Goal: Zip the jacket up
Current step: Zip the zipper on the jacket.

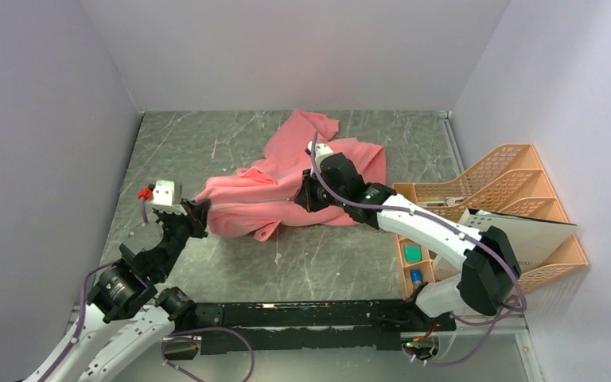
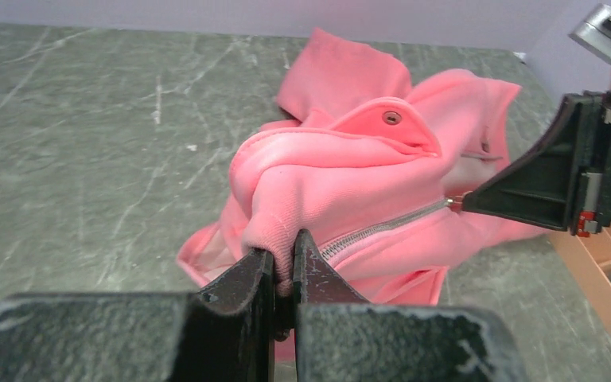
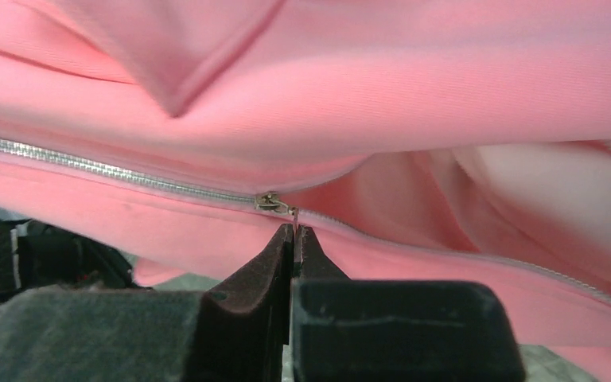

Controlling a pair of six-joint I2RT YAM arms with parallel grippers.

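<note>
Two grippers are on the jacket [image 1: 247, 203] at the same time. The jacket, salmon-pink, lies crumpled on the grey marble-look table [image 1: 199, 143], approx. in the middle, w/ one part reaching toward the far wall. Its right edge is near the orange rack [image 1: 517, 187] that stands at the table's right side.

L arm: the left gripper [image 2: 285, 253] is clenched on a thick fold of fabric at the jacket's left end, just beside the place where the zipper [image 2: 382, 224] begins. The fold is squeezed between the two fingers, which are pressed nearly together.

R arm: the right gripper [image 3: 294, 235] is closed tight on the zipper pull [image 3: 292, 213], a small metal tab hanging from the slider [image 3: 269, 201]. Only the end of the tab sits between the fingertips, and the slider itself is just above them.

Between the 2 grippers the zipper runs as a nearly straight silver line & the teeth there look joined. On the other side of the slider the line is thinner; I cannot tell if it is joined.

In the left wrist view a pocket flap [image 2: 366, 127] w/ a round metal snap [image 2: 392, 118] lies on top of the jacket, above the zipper. The fabric around it is bunched, so I cannot tell the sleeves apart.
</note>
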